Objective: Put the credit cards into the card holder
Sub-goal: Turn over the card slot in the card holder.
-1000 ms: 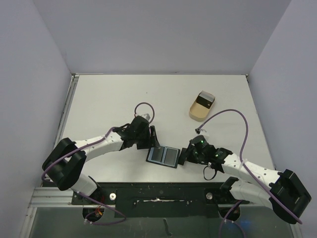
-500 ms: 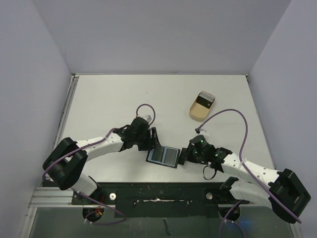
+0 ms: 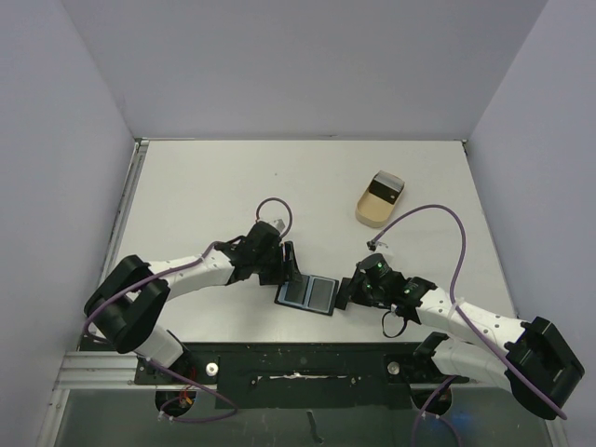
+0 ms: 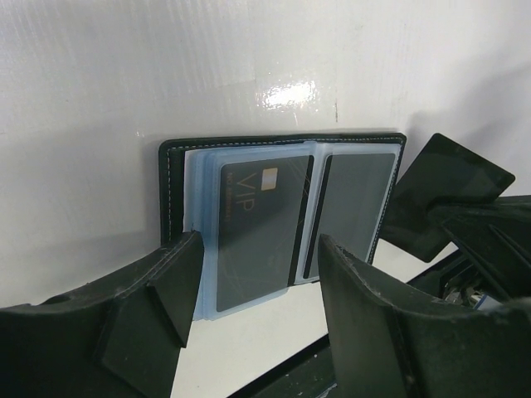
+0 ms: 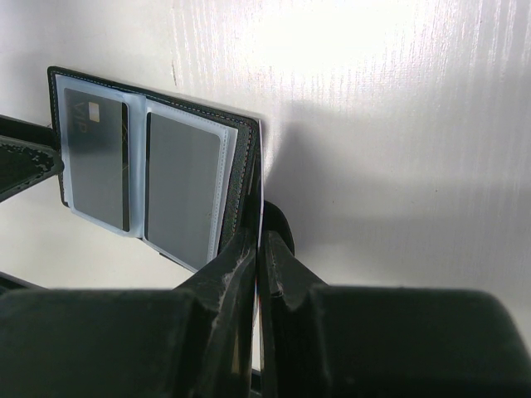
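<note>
Gripping a black card, right tool (image 5: 259, 240) pinches tight; left tool (image 4: 259, 253) gapes wide

Left wrist: card holder (image 4: 340, 199) lower corners, 7 and 5 o'clock, hidden behind left hand (image 4: 259, 253). Top view: tray (image 3: 368, 217) contents too small to tell.
</note>
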Controlling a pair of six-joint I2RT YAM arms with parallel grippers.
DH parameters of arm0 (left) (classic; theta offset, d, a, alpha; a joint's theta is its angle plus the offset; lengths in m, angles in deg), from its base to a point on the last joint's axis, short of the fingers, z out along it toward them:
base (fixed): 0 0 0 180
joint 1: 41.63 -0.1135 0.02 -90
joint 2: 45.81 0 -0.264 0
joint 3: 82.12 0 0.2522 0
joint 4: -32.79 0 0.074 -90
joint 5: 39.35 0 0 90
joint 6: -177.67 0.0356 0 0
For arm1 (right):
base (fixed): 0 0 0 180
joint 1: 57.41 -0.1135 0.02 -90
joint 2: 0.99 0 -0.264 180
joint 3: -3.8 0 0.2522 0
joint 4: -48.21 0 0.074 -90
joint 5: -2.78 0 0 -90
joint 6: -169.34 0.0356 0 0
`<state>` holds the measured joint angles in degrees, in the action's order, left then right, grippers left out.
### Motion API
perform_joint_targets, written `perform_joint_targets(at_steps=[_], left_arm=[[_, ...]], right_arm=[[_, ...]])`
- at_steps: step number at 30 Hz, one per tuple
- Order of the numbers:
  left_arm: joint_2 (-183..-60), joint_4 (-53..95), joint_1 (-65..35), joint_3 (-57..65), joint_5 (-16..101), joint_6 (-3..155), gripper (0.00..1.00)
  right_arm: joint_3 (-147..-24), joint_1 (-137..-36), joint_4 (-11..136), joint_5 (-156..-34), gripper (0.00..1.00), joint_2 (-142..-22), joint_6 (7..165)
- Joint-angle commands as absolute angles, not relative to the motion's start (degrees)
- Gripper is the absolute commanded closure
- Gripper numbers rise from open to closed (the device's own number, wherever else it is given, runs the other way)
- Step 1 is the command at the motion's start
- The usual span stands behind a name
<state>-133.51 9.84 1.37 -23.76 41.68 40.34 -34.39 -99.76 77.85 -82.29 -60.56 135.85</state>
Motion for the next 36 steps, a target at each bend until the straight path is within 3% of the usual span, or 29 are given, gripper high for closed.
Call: perform_joint_targets(at_steps=[1, 36], left_arm=[[-134.17, 13.66, 1.08, -24.14, 41.31, 40.74, 0.43], [-130.97, 25.18, 4.01, -26.72, 32.13, 33.32, 0.43]], right_arm=[[-35.34, -99.42, 78.14, -80.71, 1.0, -60.89, 134.58], [-34.86, -99.42, 77.49, -80.91, 1.0, -61.15, 134.8]])
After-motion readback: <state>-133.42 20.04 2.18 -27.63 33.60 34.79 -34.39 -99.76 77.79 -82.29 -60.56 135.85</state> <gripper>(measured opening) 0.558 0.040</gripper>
